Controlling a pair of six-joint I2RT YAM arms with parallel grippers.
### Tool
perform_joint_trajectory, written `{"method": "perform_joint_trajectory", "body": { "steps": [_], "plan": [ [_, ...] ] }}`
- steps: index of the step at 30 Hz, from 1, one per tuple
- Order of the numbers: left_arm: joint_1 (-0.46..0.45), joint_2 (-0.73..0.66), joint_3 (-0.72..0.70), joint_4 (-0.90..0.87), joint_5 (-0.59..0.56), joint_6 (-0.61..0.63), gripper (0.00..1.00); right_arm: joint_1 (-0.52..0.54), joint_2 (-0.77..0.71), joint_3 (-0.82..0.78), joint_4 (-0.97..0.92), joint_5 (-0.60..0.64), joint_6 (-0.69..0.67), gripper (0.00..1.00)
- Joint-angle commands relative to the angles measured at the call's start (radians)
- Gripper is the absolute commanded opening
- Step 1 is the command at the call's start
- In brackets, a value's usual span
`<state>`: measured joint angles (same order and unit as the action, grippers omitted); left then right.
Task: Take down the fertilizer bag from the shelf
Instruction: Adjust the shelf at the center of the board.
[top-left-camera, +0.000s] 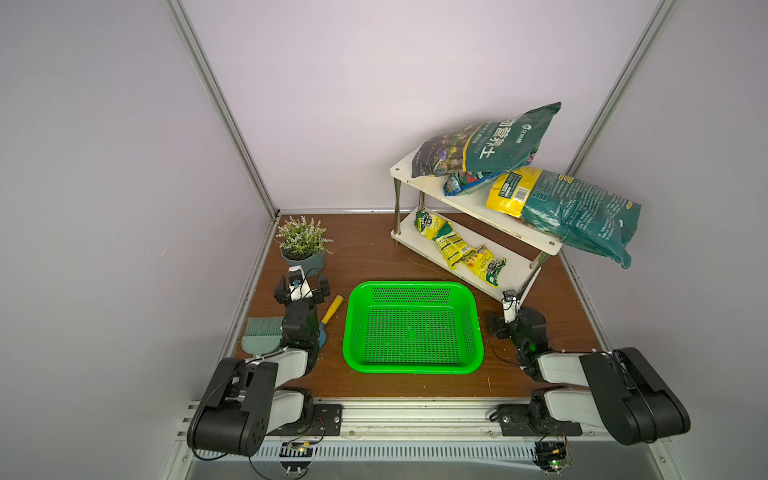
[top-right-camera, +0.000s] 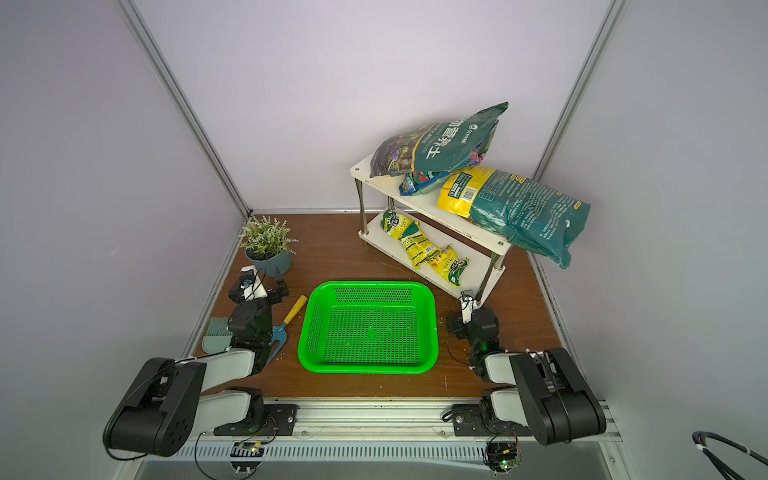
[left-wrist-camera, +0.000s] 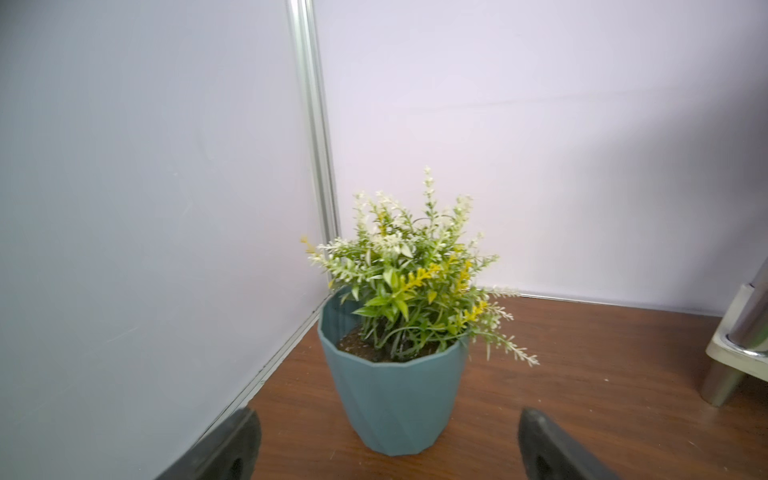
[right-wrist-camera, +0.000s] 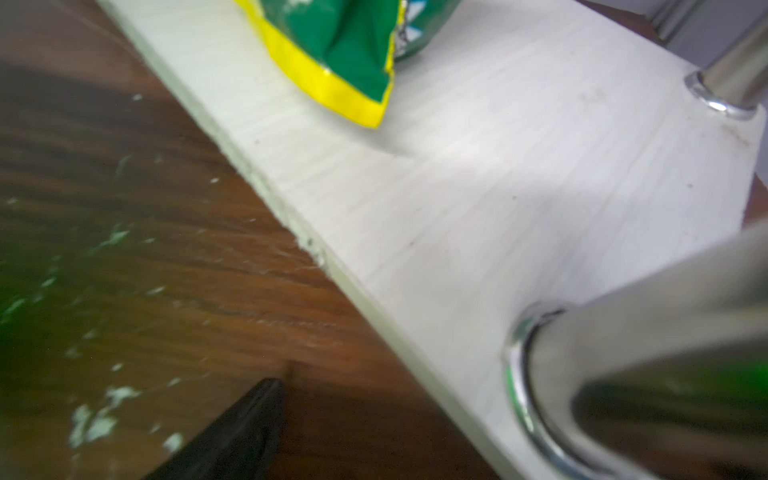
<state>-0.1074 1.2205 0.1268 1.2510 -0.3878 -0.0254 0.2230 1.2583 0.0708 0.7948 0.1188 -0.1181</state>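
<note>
The white two-tier shelf (top-left-camera: 469, 203) (top-right-camera: 424, 203) stands at the back right on chrome legs. Small yellow-and-green fertilizer bags (top-left-camera: 453, 245) (top-right-camera: 419, 245) lie on its lower board. Two large teal bags (top-left-camera: 498, 141) (top-left-camera: 573, 212) and a small blue one rest on the top board, and one teal bag overhangs the right end. My right gripper (top-left-camera: 505, 322) (top-right-camera: 461, 322) sits low by the shelf's front right leg, open and empty. Its wrist view shows one finger (right-wrist-camera: 245, 428), the lower board (right-wrist-camera: 478, 208) and a bag corner (right-wrist-camera: 345, 54). My left gripper (top-left-camera: 302, 291) (left-wrist-camera: 388, 446) is open and empty.
A green perforated basket (top-left-camera: 409, 286) (top-right-camera: 374, 284) sits mid-table, in front of the shelf. A teal plant pot (top-left-camera: 303, 259) (left-wrist-camera: 395, 399) stands just ahead of the left gripper, in the back left corner. A yellow-handled garden fork (top-left-camera: 332, 309) and a brush (top-left-camera: 262, 332) lie beside the left arm.
</note>
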Motion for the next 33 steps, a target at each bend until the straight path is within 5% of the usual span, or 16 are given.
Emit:
{"method": "perform_joint_trajectory", "body": {
  "steps": [1,4,8,15,17,20,27,33],
  "plan": [
    [-0.008,-0.044,-0.026,-0.015,-0.1,-0.063,1.0,0.047,-0.138,0.023,0.204,0.005,-0.13,0.99],
    [-0.007,-0.056,-0.029,-0.015,-0.112,-0.108,1.0,0.047,-0.198,-0.008,0.221,0.186,-0.098,0.99],
    [-0.008,-0.041,-0.024,-0.016,-0.069,-0.111,1.0,0.046,-0.218,0.03,0.158,0.219,-0.063,0.92],
    [-0.008,-0.045,-0.026,-0.016,-0.072,-0.105,1.0,0.046,-0.304,0.131,-0.121,0.147,0.009,0.52],
    [-0.008,-0.043,-0.026,-0.016,-0.072,-0.103,1.0,0.045,-0.38,0.115,-0.156,0.137,0.031,0.53],
    [-0.008,-0.045,-0.029,-0.018,-0.065,-0.103,1.0,0.046,-0.517,0.079,-0.214,0.199,0.08,0.71],
    [-0.008,-0.066,-0.048,-0.018,-0.071,-0.116,1.0,0.045,-0.896,0.039,-0.427,0.208,0.212,0.69],
    [-0.008,-0.085,-0.055,-0.039,-0.059,-0.123,1.0,0.045,-0.928,0.074,-0.504,0.051,0.262,0.19]
  ]
}}
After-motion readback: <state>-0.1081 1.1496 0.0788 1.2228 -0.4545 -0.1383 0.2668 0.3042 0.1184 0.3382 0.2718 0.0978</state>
